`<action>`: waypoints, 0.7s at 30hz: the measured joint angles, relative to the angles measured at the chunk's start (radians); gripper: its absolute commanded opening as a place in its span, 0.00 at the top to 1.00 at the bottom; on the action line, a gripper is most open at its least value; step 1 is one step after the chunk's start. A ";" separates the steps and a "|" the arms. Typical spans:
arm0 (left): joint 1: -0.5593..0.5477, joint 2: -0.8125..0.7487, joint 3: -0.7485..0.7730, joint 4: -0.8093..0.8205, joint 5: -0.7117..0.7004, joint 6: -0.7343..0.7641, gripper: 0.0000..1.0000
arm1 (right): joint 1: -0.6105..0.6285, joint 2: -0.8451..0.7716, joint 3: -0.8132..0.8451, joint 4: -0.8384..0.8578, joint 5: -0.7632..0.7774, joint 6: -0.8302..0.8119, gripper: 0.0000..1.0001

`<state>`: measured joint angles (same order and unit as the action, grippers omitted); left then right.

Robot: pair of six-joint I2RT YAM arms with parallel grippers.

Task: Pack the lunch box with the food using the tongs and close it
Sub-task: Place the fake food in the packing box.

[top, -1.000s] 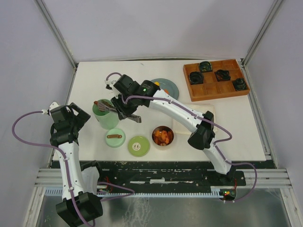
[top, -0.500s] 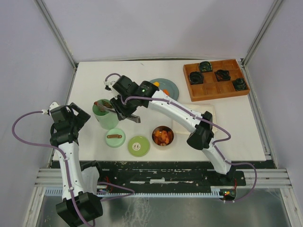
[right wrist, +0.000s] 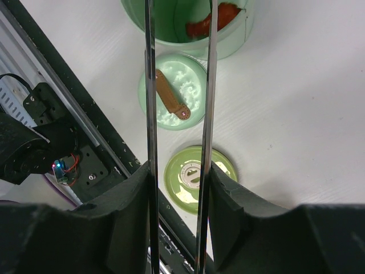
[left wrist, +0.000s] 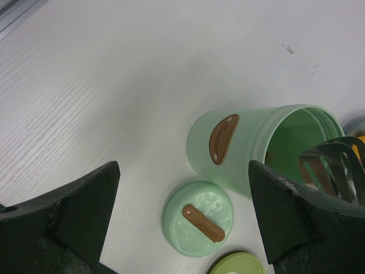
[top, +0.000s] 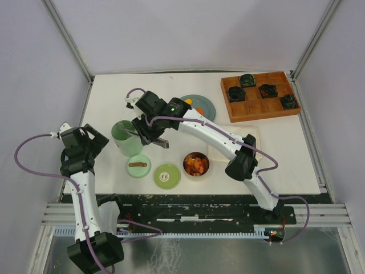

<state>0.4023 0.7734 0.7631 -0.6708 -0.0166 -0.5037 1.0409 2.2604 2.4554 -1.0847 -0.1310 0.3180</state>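
The lunch box's mint-green canister [top: 126,140] stands open at the table's left. Its flat mint lid [top: 138,166] and the lime-green lid [top: 167,176] lie in front of it. The steel bowl [top: 196,155] holds orange food [top: 196,165]. My right gripper [top: 149,134] is shut on the silver tongs [top: 136,131], whose arms [right wrist: 149,85] reach over the canister's mouth [right wrist: 188,25]. A red-brown piece [right wrist: 214,18] lies inside the canister. My left gripper [left wrist: 183,171] hangs open beside the canister [left wrist: 251,145], holding nothing.
A grey-blue plate [top: 201,109] with a small orange bit lies behind the right arm. A compartmented wooden tray [top: 259,108] with dark objects stands at the back right. A folded cream cloth [top: 222,149] lies under the right arm. The black base rail [right wrist: 85,142] runs along the near edge.
The tongs' arms have spread a little over the canister, and the brown piece seen at their tips earlier no longer shows there. The left arm has not moved.
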 measured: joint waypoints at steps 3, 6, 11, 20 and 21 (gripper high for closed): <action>0.000 0.000 0.000 0.000 0.000 0.000 0.00 | 0.000 0.000 0.000 0.001 0.000 0.000 0.53; 0.000 0.000 0.000 0.000 0.000 0.000 0.00 | 0.000 0.000 0.000 0.003 -0.003 0.000 0.53; 0.000 0.000 0.000 0.000 0.000 0.000 0.00 | -0.003 -0.004 0.002 0.016 0.002 0.000 0.53; 0.000 0.004 -0.002 0.006 0.021 0.000 0.01 | -0.091 -0.200 -0.139 0.046 0.062 0.006 0.53; 0.000 0.009 -0.002 0.013 0.031 0.000 0.01 | -0.113 -0.236 -0.171 0.055 0.068 0.010 0.53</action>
<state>0.4023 0.7822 0.7616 -0.6575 0.0139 -0.5037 0.9279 2.0243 2.2841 -1.0302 -0.0631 0.3279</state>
